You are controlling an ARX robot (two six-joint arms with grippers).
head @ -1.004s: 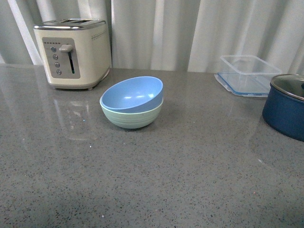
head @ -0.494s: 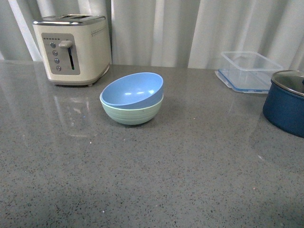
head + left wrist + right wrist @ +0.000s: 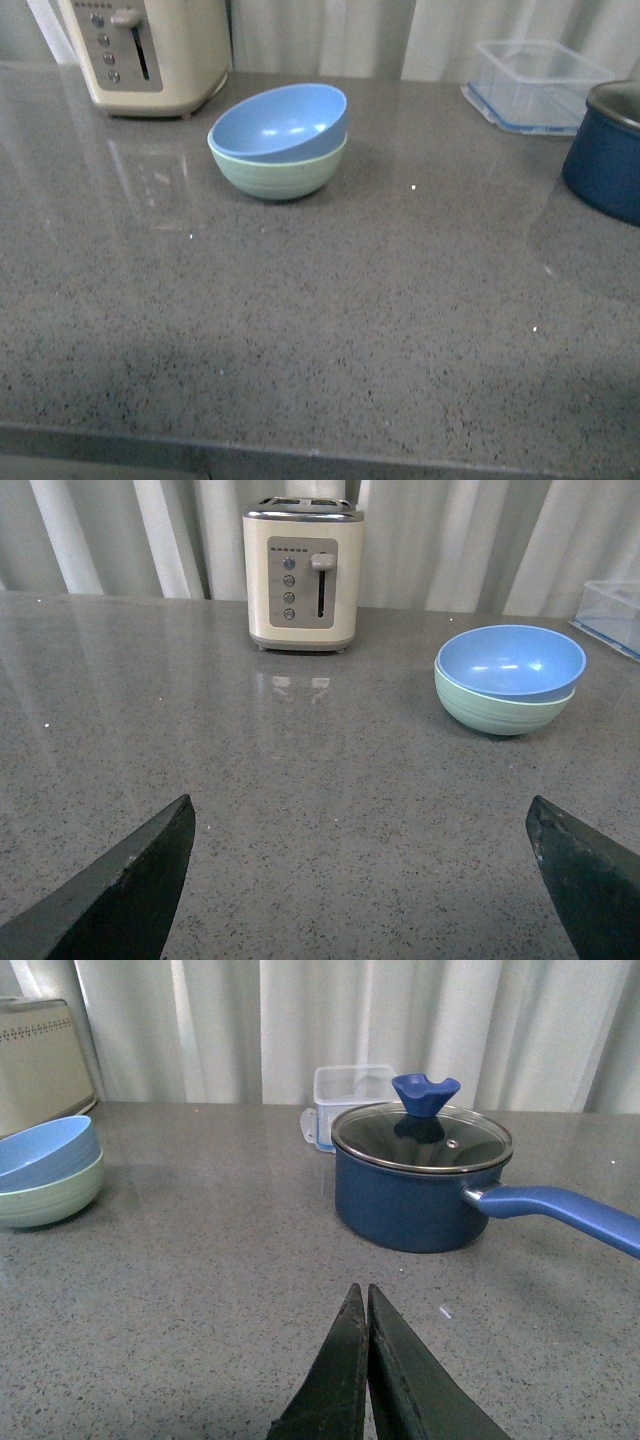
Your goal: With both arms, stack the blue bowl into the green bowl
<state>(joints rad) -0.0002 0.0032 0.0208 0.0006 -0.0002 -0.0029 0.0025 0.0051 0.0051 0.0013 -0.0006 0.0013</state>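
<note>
The blue bowl (image 3: pixel 282 122) sits tilted inside the green bowl (image 3: pixel 280 172) on the grey counter. The stack also shows in the left wrist view, blue bowl (image 3: pixel 511 661) over green bowl (image 3: pixel 497 709), and in the right wrist view, blue bowl (image 3: pixel 45 1152) over green bowl (image 3: pixel 48 1196). Neither arm shows in the front view. My left gripper (image 3: pixel 360 820) is open and empty, well short of the bowls. My right gripper (image 3: pixel 361 1293) is shut and empty, far from the bowls, near the pot.
A cream toaster (image 3: pixel 150 50) stands behind the bowls to the left. A clear plastic container (image 3: pixel 535 82) and a dark navy pot (image 3: pixel 607 150) with glass lid (image 3: pixel 422 1136) and long handle (image 3: pixel 560 1210) stand at the right. The counter's front edge (image 3: pixel 300 450) is near.
The front view has tilted downward, so bowls, toaster and pot sit higher in the picture and the counter's front edge shows. The bowls themselves have not moved.
</note>
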